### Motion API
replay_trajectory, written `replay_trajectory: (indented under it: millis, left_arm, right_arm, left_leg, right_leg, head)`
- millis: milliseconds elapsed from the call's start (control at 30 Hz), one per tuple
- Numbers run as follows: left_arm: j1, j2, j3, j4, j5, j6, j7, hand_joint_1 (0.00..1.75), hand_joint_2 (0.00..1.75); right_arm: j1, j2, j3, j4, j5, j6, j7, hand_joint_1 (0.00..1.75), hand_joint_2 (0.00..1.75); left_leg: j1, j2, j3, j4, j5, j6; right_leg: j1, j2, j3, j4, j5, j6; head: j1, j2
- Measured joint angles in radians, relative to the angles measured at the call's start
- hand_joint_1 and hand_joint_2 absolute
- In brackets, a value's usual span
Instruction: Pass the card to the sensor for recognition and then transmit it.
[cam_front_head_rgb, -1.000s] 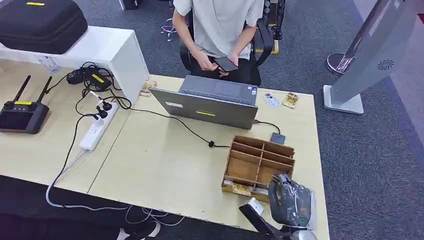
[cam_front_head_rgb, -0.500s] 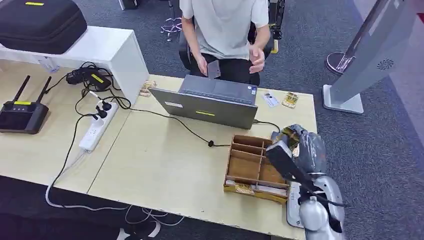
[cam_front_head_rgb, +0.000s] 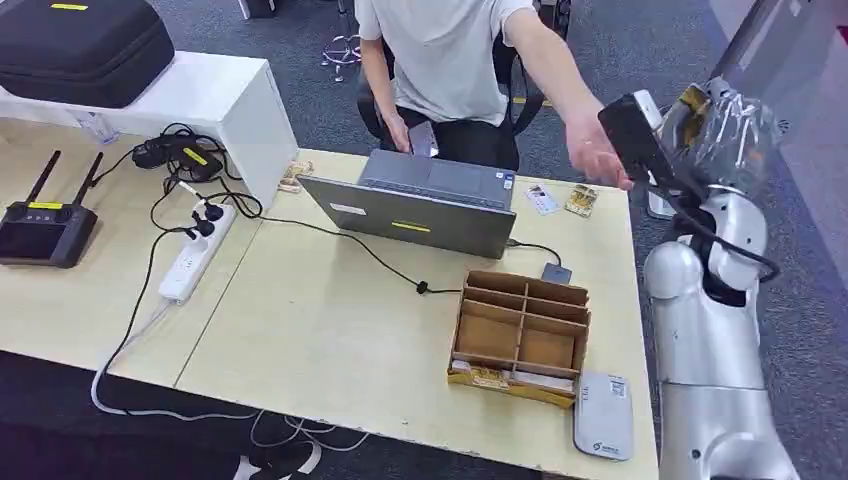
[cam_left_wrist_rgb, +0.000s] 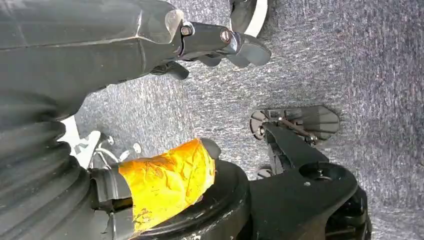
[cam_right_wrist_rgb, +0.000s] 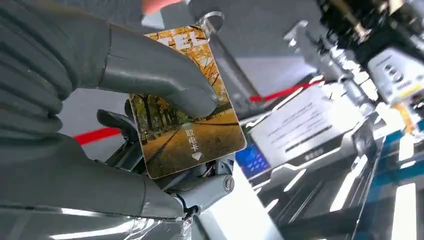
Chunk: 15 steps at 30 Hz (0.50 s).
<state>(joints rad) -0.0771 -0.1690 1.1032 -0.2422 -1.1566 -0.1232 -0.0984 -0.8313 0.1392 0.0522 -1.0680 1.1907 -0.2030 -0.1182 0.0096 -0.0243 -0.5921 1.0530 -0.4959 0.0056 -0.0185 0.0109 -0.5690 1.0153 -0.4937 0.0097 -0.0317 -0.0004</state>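
Note:
My right hand (cam_front_head_rgb: 722, 128), wrapped in clear plastic, is raised high beyond the table's far right corner. It pinches a card (cam_right_wrist_rgb: 187, 125) with an autumn tree-lined path printed on it, thumb (cam_right_wrist_rgb: 165, 80) pressed on its face; in the head view its yellow edge (cam_front_head_rgb: 690, 101) shows. A seated person's hand (cam_front_head_rgb: 597, 160) reaches out close to my right hand. The grey sensor pad (cam_front_head_rgb: 603, 415) lies flat at the table's front right corner, far below the card. My left hand (cam_left_wrist_rgb: 220, 42) hangs over grey carpet with loosely extended fingers and holds nothing.
A wooden divided box (cam_front_head_rgb: 520, 325) with cards in its front slot (cam_front_head_rgb: 485, 377) sits beside the sensor. An open laptop (cam_front_head_rgb: 420, 205) stands in front of the person, with two cards (cam_front_head_rgb: 560, 200) lying beside it. A power strip (cam_front_head_rgb: 195, 255) and cables lie left.
My right arm has swung up from the table's front edge, over the box, to high at the far right with the card. The person has stretched an arm toward it.

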Motion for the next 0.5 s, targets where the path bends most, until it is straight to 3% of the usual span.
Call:
replay_trajectory:
  millis: [133,500]
  left_arm:
    - [0.0,0.0,-0.001,0.0,0.014,-0.013,-0.005,0.0,1.75]
    - [-0.001,0.0,-0.001,0.0,0.014,-0.021,-0.005,0.0,1.75]
  right_arm:
    - [-0.074,0.004,-0.004,0.094,0.128,-0.015,0.047,1.75,1.75]
    - [-0.128,0.032,-0.004,0.224,0.162,-0.034,0.051,1.75,1.75]
  left_leg:
    - [0.0,0.0,0.0,0.0,0.0,0.0]
    - [0.0,-0.001,0.0,0.0,0.0,0.0]
  right_leg:
    - [0.0,0.0,0.0,0.0,0.0,0.0]
    - [0.0,-0.001,0.0,0.0,0.0,0.0]
  head:
    - [0.0,0.0]
    - [0.0,0.0]
